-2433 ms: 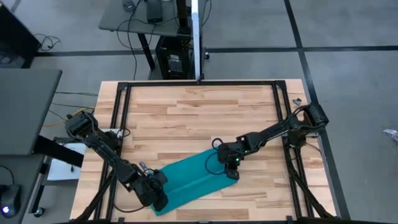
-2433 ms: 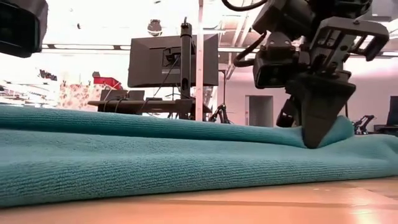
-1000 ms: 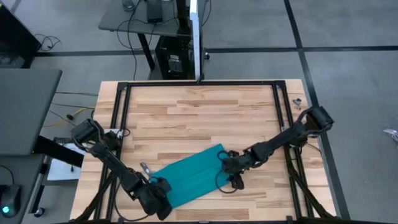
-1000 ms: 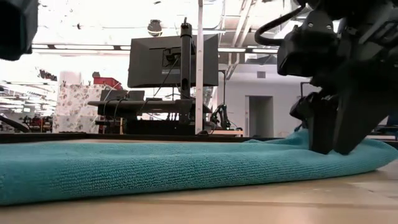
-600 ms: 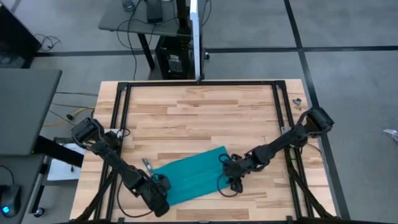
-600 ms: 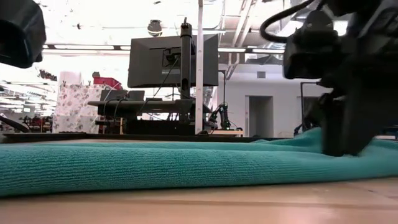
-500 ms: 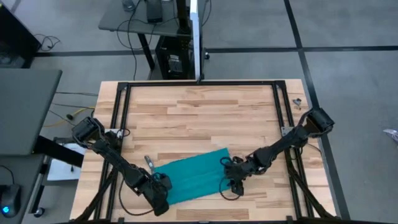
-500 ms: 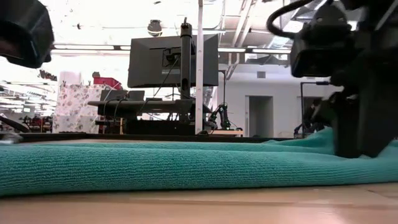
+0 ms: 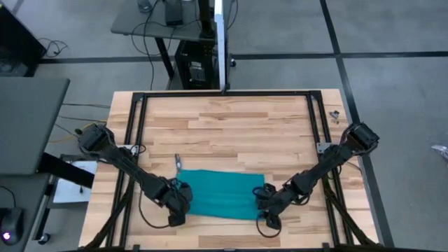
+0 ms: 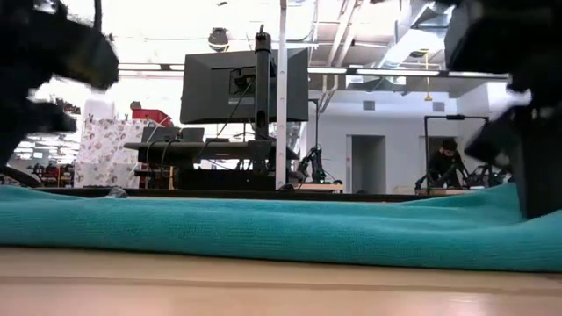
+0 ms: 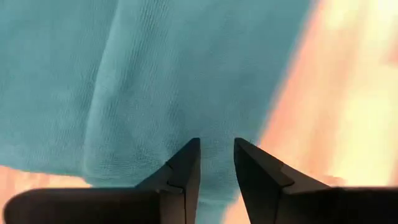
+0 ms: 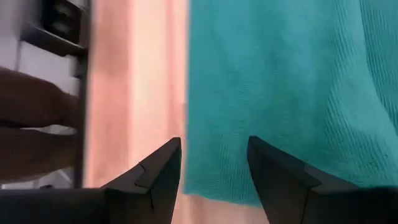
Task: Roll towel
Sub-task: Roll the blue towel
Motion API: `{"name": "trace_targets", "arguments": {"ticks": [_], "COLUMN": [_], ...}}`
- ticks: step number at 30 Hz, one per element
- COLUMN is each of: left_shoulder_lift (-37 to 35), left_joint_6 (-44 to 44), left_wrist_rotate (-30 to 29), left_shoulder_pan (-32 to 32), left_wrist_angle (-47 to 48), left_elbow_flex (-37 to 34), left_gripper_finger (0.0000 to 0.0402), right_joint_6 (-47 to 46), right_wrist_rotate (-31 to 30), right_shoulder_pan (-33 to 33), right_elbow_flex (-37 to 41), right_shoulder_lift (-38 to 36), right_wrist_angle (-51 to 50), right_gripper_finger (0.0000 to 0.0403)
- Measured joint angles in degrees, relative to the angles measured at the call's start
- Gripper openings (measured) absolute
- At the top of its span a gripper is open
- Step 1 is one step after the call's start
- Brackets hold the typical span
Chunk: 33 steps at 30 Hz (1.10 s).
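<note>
The teal towel (image 9: 220,194) lies flat and folded on the wooden table, near its front edge, with its long side along that edge. In the low view the towel (image 10: 263,230) spreads across the whole width. My left gripper (image 9: 178,204) is at the towel's left end, part open. My right gripper (image 9: 265,205) is at the right end, also part open. In the low view the cloth rises a little at my right gripper (image 10: 536,158). My left gripper is at the towel near its left front corner (image 11: 216,163) with its two fingers part open, coming from above. The towel rests on the table there. My right gripper is at the towel near its right front corner (image 12: 214,168) with its two fingers apart, from above. The cloth by that gripper is raised slightly (image 10: 492,206); the rest lies on the table.
A black metal frame (image 9: 133,126) runs round the table's far, left and right sides. Small bits of hardware (image 9: 334,114) lie at the far right corner. Bare wood lies beyond the towel toward the far edge. A person (image 10: 448,162) shows far off in the room.
My left gripper has gone toward the far edge and my right gripper toward the near edge and a little right, both opening partly. The towel has turned about on the table: it lay slanted and now lies along the near edge, still flat.
</note>
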State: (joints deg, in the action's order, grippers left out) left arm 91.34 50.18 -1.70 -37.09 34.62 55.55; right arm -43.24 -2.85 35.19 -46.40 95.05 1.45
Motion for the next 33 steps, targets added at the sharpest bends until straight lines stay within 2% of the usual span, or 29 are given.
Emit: {"name": "trace_targets", "arguments": {"ticks": [4, 6, 8, 13, 15, 17, 19, 22, 26, 28, 33], "left_shoulder_lift": [-4.0, -4.6, -5.0, -4.7, -4.9, -4.1, -1.8, 3.4, 11.2, 15.0, 22.1], "left_joint_6": [1.6, -1.3, -3.8, -9.7, -12.1, -13.1, -15.4, -17.7, -13.7, -10.7, -6.4], "left_wrist_rotate": [-0.4, -3.7, -4.1, 3.1, 3.3, 1.0, -2.9, -11.6, -21.3, -22.6, -22.6], "left_shoulder_pan": [-0.4, -0.1, 1.4, 5.7, 5.5, 3.7, 0.2, -5.5, -10.0, -11.0, -12.4], "left_wrist_angle": [-4.5, -7.8, -8.2, -2.9, -2.3, -0.4, 2.8, 8.6, 11.1, 11.0, 16.7], "left_elbow_flex": [0.4, 0.4, 0.5, 2.1, 4.0, 6.9, 10.9, 17.0, 22.7, 24.5, 28.0], "left_gripper_finger": [0.0081, 0.0081, 0.0083, 0.011, 0.0125, 0.0134, 0.0135, 0.0135, 0.0135, 0.0135, 0.0135], "right_joint_6": [-2.0, -2.7, 1.5, 8.8, 12.3, 16.2, 19.6, 21.1, 21.0, 20.9, 18.9], "right_wrist_rotate": [0.0, -0.1, -0.1, 0.0, -0.1, -0.4, -4.0, -15.2, -27.3, -29.9, -30.5], "right_shoulder_pan": [0.1, 0.1, -0.9, -3.0, -2.5, -1.3, 1.1, 4.3, 7.8, 9.2, 11.3], "right_elbow_flex": [-0.6, -0.6, -0.6, -3.9, -6.6, -9.0, -10.6, -11.2, -11.1, -11.1, -11.9], "right_shoulder_lift": [-2.6, -3.1, -3.2, -4.1, -4.2, -3.9, -3.9, -3.9, -3.0, -1.5, 3.9], "right_wrist_angle": [0.5, 0.6, 0.5, -8.1, -12.0, -15.1, -15.9, -16.6, -17.6, -17.3, -15.4], "right_gripper_finger": [0.0176, 0.0176, 0.0177, 0.0199, 0.0215, 0.0232, 0.0243, 0.0249, 0.0249, 0.0249, 0.0249]}}
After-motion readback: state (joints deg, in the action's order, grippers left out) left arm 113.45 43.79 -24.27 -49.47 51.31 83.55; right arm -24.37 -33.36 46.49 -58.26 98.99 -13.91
